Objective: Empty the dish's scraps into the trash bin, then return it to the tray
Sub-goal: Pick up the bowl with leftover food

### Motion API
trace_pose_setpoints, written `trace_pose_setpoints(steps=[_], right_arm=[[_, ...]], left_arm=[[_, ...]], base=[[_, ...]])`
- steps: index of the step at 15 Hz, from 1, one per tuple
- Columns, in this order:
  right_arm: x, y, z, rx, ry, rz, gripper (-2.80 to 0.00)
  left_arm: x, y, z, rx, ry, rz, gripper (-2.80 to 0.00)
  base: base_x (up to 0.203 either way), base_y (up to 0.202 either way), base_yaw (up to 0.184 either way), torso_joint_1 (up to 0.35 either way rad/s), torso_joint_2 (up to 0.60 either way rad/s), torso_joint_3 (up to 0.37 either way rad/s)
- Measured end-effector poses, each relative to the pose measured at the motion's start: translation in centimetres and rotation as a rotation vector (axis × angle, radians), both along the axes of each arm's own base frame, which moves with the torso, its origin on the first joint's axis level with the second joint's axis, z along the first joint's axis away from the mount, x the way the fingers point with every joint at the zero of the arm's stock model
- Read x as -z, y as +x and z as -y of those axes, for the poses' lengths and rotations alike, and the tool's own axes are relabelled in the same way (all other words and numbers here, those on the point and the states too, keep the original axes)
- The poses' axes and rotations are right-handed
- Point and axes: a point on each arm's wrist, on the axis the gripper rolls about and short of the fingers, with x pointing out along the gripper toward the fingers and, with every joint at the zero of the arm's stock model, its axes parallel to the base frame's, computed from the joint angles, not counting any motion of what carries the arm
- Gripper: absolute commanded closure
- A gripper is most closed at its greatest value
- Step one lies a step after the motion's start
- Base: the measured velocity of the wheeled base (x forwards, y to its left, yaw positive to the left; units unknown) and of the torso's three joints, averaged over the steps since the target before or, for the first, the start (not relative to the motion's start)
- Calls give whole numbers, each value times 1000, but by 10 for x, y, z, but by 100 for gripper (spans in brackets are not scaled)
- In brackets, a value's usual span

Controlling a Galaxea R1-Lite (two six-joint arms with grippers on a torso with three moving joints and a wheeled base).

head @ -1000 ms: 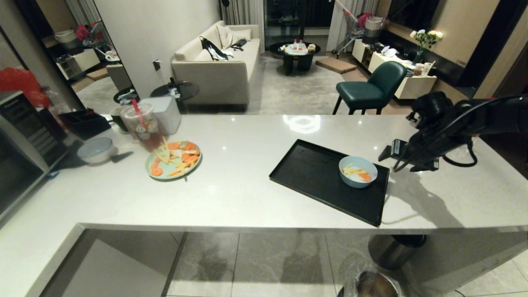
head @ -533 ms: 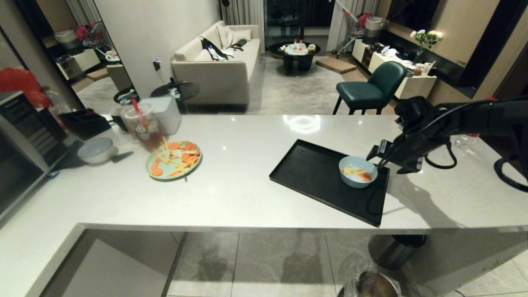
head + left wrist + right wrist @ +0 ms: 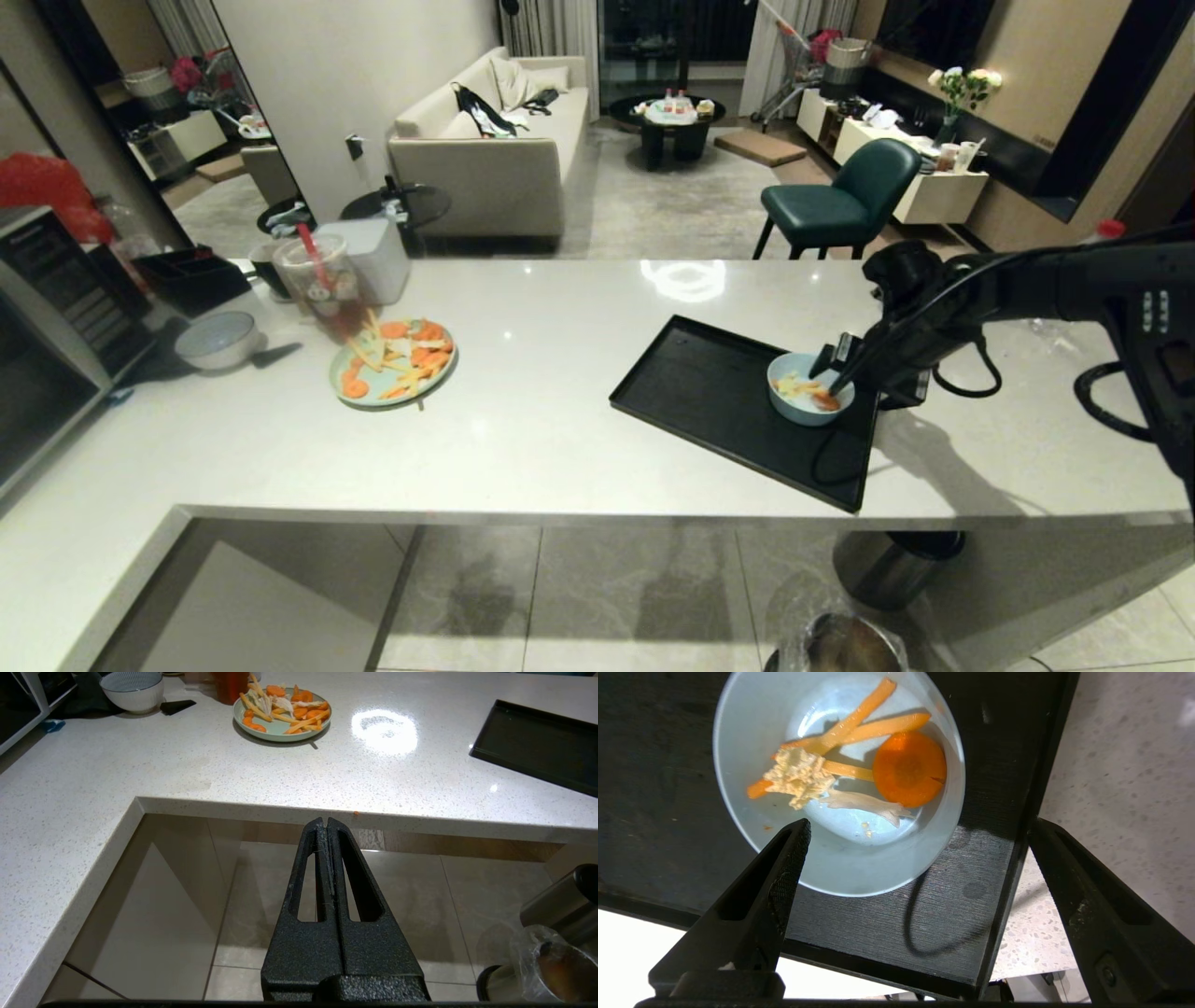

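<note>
— Where is the light-blue bowl (image 3: 808,389)?
— On the black tray (image 3: 709,392), at the tray's right end, near the worktop's (image 3: 560,411) front edge. Carrot slices and pale strips (image 3: 852,765) lie inside it.
— And the right hand (image 3: 834,370)?
— Over the bowl's right rim, fingers (image 3: 784,858) spread wide apart — one above the bowl's edge, the other out past the tray's rim. It grips nothing.
— The left hand (image 3: 327,826)?
— Fingers pressed together, below the worktop's front edge, over the floor.
— The steel trash bin (image 3: 845,644)?
— On the floor, under the worktop's right end.
</note>
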Motion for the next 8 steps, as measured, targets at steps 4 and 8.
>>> trace_pose_setpoints(steps=[4,8], right_arm=[[11,4,-1,0,-2,-18,-280],[17,5,-1,22,11,-36,0]], left_arm=[[0,0,0,0,0,0,0],[0,0,0,0,0,0,0]], base=[[0,0,0,0,0,0],[0,0,0,0,0,0]])
